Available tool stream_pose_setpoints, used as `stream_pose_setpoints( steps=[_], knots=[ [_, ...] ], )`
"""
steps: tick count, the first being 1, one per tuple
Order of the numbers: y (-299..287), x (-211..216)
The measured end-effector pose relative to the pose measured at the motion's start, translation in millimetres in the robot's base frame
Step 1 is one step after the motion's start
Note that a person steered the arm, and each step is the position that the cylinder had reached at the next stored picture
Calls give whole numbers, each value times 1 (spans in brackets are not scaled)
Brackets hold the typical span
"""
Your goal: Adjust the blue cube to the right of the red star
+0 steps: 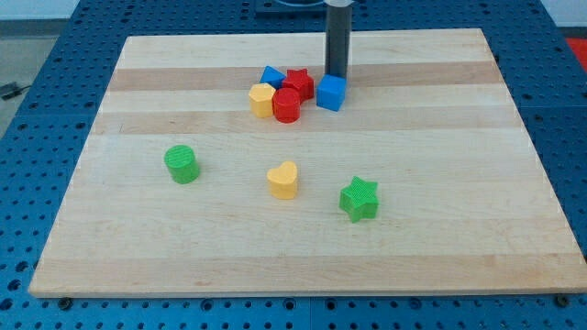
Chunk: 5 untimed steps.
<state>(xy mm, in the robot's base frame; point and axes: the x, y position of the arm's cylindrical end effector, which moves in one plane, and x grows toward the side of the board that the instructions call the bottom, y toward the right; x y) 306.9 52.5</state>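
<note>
1. Rod-ended, with nothing to grip, my tip [337, 75] stands at the top edge of the small blue plastic cube [331, 93], placed to shove it downward.
2. That cube sits just right of the red plastic star [298, 81] on the pale wooden board [440, 183], slightly lower, seemingly nearly placed.

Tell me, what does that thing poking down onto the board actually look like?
It is a plain, straight, dark grey rod, round like a thick peg, with no claw, cables or markings showing. My tip is its blunt lower end, just above the blue cube in the view. The arm above is cut off by the frame.
</note>
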Motion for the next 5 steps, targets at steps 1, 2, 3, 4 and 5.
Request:
stream_pose_setpoints(
  steps=[1, 2, 3, 4, 5],
  knots=[
    [2, 0],
    [12, 8],
    [14, 16],
    [42, 15],
    [67, 31]
  ],
)
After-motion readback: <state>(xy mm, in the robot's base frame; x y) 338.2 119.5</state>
